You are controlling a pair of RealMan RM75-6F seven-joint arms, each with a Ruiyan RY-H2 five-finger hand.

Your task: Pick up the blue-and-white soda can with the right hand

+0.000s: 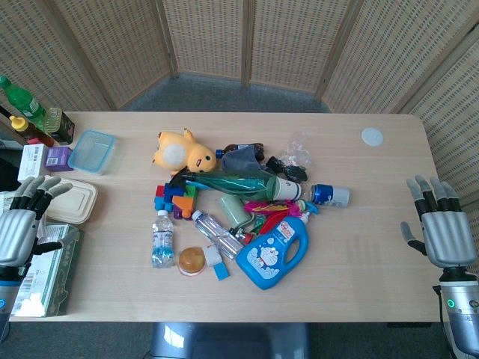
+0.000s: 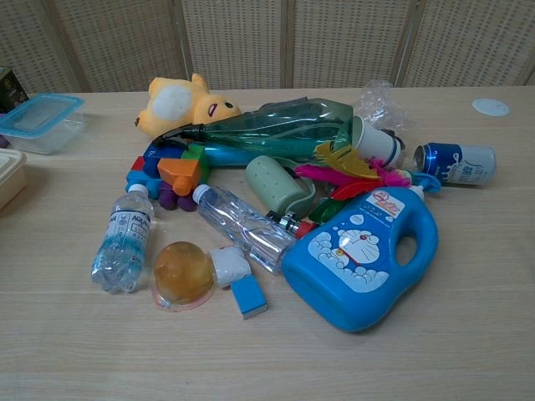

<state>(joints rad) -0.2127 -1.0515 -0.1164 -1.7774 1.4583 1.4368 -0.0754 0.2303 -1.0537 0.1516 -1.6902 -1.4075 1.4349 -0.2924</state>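
The blue-and-white soda can [image 1: 330, 194] lies on its side at the right edge of the pile of objects; the chest view shows the can [image 2: 456, 162] at the right, its top facing left. My right hand [image 1: 441, 223] hovers at the table's right edge, fingers spread and empty, well to the right of the can. At the left edge my left hand [image 1: 24, 217] is open too, holding nothing, over some boxes. Neither hand appears in the chest view.
Beside the can sit a blue detergent jug [image 1: 274, 250], a green bottle [image 1: 236, 182], a pink plastic toy and crumpled plastic [image 1: 298, 153]. A yellow plush [image 1: 183, 150], toy blocks [image 1: 174, 197], two water bottles, a blue-lidded container [image 1: 93, 151] and a white lid [image 1: 372, 136] lie around.
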